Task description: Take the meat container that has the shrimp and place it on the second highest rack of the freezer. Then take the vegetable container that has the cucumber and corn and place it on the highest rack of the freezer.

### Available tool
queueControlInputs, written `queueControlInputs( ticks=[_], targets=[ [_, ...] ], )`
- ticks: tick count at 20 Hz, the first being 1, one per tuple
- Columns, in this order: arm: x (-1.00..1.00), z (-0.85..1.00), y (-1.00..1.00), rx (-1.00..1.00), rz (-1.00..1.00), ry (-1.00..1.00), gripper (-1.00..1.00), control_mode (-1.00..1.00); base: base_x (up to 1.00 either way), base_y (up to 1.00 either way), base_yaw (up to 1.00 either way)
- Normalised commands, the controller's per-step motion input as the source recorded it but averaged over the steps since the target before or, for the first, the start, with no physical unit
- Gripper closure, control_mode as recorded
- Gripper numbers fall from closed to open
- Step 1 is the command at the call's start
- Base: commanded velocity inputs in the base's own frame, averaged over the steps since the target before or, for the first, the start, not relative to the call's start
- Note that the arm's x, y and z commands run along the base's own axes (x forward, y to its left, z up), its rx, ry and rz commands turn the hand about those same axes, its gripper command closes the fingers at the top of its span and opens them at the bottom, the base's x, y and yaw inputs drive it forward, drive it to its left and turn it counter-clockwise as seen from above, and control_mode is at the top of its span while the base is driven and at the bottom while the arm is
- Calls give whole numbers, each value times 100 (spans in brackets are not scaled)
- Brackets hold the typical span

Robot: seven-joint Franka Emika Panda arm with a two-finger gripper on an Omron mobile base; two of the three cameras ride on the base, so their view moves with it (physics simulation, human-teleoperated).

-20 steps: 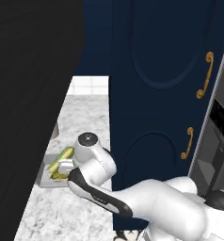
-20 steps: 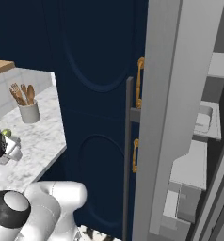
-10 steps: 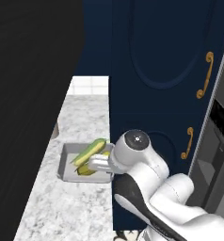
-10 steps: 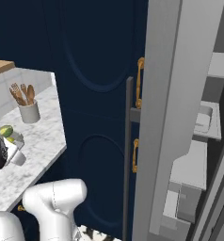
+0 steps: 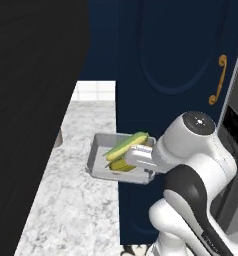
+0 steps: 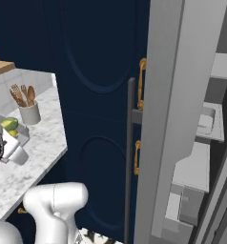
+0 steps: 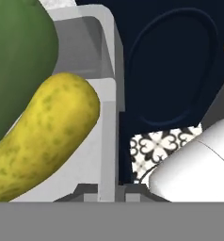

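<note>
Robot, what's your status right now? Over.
Tool shut on tray rim. Cucumber and corn aboard, tray lifted beside counter. Navy cabinet close ahead.

Gripper (image 5: 150,165) fingertips on either side of vegetable container (image 5: 98,157) wall, beneath white wrist. Cucumber (image 7: 20,56) and corn (image 7: 43,136) cut off at hand view's left edge. Freezer (image 6: 201,157) shelves cropped at right base view's right edge.

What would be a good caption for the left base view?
Gripper shut on the grey tray of cucumber and corn.
</note>
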Motion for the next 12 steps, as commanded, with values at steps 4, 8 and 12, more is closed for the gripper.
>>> queueControlInputs(
  ticks=[4,8,12],
  targets=[
    [-50,100,-64,0,-7,7,100,-100,0,0,0],
    [-44,90,-30,0,-1,2,100,-100,0,0,0],
    [-63,43,-11,-1,-1,-7,100,-100,0,0,0]
  ],
)
